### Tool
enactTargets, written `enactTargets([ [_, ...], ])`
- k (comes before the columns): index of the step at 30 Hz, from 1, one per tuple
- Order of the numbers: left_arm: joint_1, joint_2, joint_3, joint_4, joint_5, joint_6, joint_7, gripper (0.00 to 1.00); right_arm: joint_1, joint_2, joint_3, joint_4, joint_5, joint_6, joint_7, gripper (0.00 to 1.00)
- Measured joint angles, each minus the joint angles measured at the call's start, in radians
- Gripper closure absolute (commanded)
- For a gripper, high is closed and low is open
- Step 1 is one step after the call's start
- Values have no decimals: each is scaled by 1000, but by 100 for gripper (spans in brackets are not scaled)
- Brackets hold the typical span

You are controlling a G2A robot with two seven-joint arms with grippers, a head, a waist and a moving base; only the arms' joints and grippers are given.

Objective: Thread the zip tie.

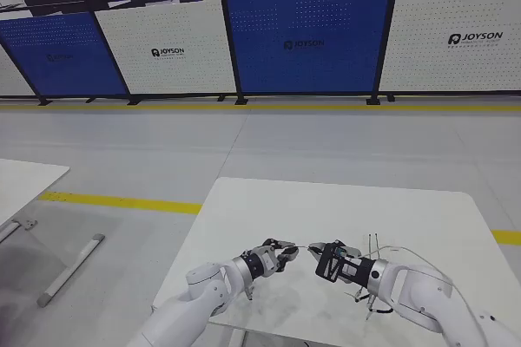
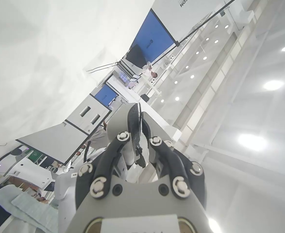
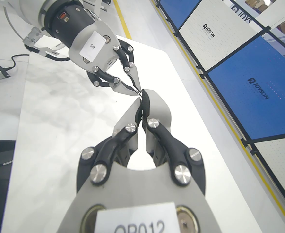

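The left tool (image 1: 286,252) and the right tool (image 1: 319,254) are up over the white desk (image 1: 347,208). They point at each other and their tips almost touch.

The left tool is pinched shut. The zip tie (image 1: 307,247) is a thin pale strip. It sits in the small gap between the two tools and goes from one tip to the other. In the left wrist view, the left tool (image 2: 137,112) has its two fingers pressed together, and a thin bit of the zip tie (image 2: 140,106) pokes out past the tips.

In the right wrist view, the right tool (image 3: 142,103) is pinched shut too, with its black pads (image 3: 139,115) touching. Just past its tips is the left tool (image 3: 137,90), and the small end of the zip tie (image 3: 140,92) is right where the tips meet. It is too small to see how far the strip goes into the right tool.

A few more thin ties (image 1: 374,241) lie on the desk beside the right tool, on the side away from the left tool. They are near it but not touching it.

A yellow line (image 1: 122,202) runs on the floor past the desk. Blue and white boards (image 1: 304,43) stand far off behind both tools.
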Motion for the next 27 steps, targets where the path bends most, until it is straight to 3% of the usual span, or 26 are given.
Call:
enactTargets([
  [2, 1, 0, -1, -2, 0, 0, 0, 53, 0, 0, 0, 0, 0, 0, 0, 100],
  [8, 8, 3, -1, -9, 6, 0, -9, 58, 0, 0, 0, 0, 0, 0, 0, 100],
  [12, -6, 2, 12, 2, -1, 0, -3, 67, 0, 0, 0, 0, 0, 0, 0, 100],
  [17, -18, 2, 24, 10, -7, 0, -4, 99, 0, 0, 0, 0, 0, 0, 0, 100],
  [27, -14, 10, 30, 5, 7, 0, -19, 100, 0, 0, 0, 0, 0, 0, 0, 100],
])
